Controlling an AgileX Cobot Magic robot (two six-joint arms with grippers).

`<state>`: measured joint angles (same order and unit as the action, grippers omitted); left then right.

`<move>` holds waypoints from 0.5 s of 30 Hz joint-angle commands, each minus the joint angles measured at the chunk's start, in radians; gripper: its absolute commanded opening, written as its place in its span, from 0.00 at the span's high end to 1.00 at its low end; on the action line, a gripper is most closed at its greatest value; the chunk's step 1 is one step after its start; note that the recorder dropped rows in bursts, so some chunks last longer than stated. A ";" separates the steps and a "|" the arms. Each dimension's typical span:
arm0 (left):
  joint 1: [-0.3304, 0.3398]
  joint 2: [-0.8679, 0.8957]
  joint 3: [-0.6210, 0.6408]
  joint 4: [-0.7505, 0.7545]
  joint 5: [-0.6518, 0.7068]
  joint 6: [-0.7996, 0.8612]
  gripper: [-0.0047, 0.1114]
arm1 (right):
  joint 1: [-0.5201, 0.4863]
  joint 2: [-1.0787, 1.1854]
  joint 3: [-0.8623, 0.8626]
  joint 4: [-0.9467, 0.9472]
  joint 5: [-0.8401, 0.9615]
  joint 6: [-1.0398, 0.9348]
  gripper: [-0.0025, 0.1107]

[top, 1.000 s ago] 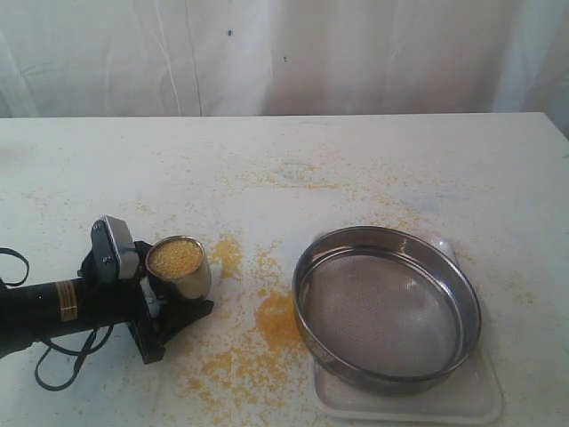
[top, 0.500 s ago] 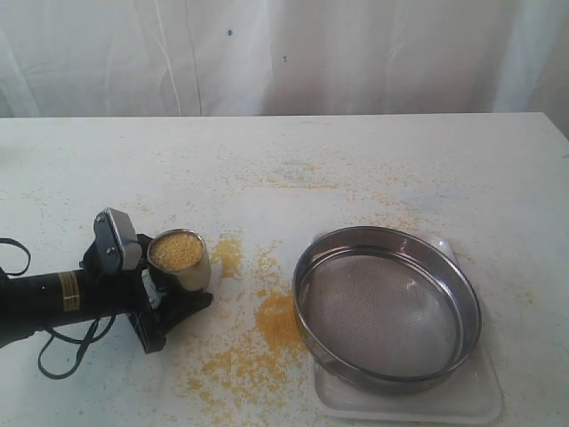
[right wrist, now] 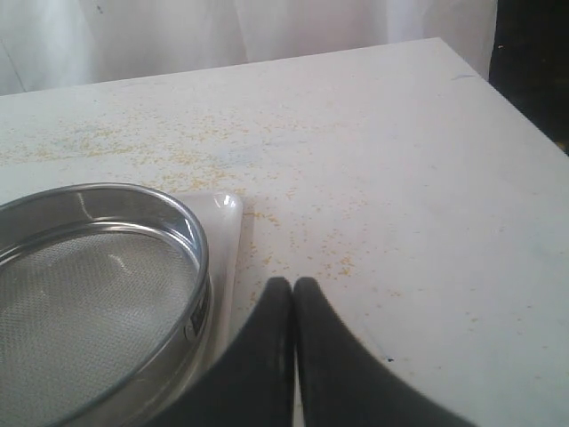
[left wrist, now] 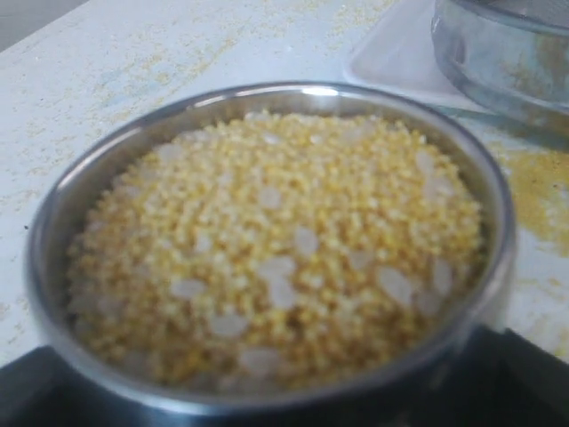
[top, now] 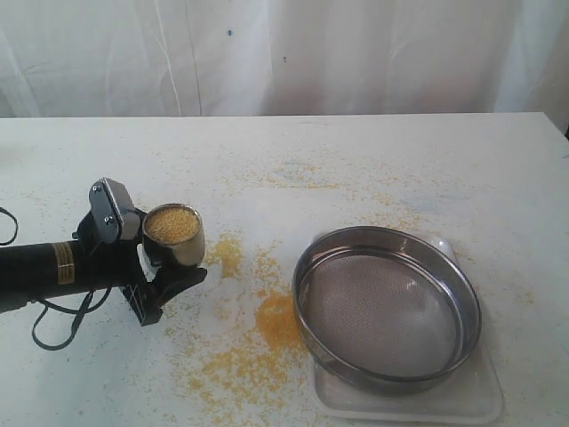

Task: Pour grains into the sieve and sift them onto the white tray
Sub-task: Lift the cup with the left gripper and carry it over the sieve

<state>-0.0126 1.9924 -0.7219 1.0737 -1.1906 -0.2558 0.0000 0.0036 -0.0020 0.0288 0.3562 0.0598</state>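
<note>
- Grains [top: 172,224] fill a small steel cup [top: 183,253] to the brim: mostly yellow beads with paler, whitish bits mixed in, as the left wrist view shows up close [left wrist: 276,258].
- The left pincer [top: 167,267] reaches in from the left edge of the exterior view and has the cup clamped between its black jaws, which stand wide around the cup's wall.
- The cup is upright, with nothing pouring from it; whether its base touches the tabletop [top: 356,160] cannot be told.
- The sieve [top: 391,378] sits on the white tray [top: 409,405], well to the right of the cup. Its mesh looks bare, and the tray's corners show past its rim on the near and far sides.
- In the left wrist view the sieve's wall [left wrist: 498,53] and a corner of the tray [left wrist: 400,58] lie beyond the cup's rim [left wrist: 267,93].
- Scattered yellow meal [top: 276,325] lies on the tabletop between the cup and the sieve, thickest just left of the sieve, with thinner dustings farther back.
- The right pincer [right wrist: 293,302] appears only in its own wrist view: its two dark jaws are pressed together with nothing between them, held well back from the tray and the sieve and pointing toward the tabletop beside them.
</note>
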 commanded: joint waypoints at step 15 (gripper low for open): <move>-0.326 -0.229 -0.038 -0.326 -0.030 -0.086 0.96 | 0.000 -0.004 0.002 0.000 -0.006 0.000 0.98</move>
<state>-0.2859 1.7848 -0.7287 0.8476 -1.1837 -0.3312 0.0000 0.0036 -0.0020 0.0288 0.3562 0.0598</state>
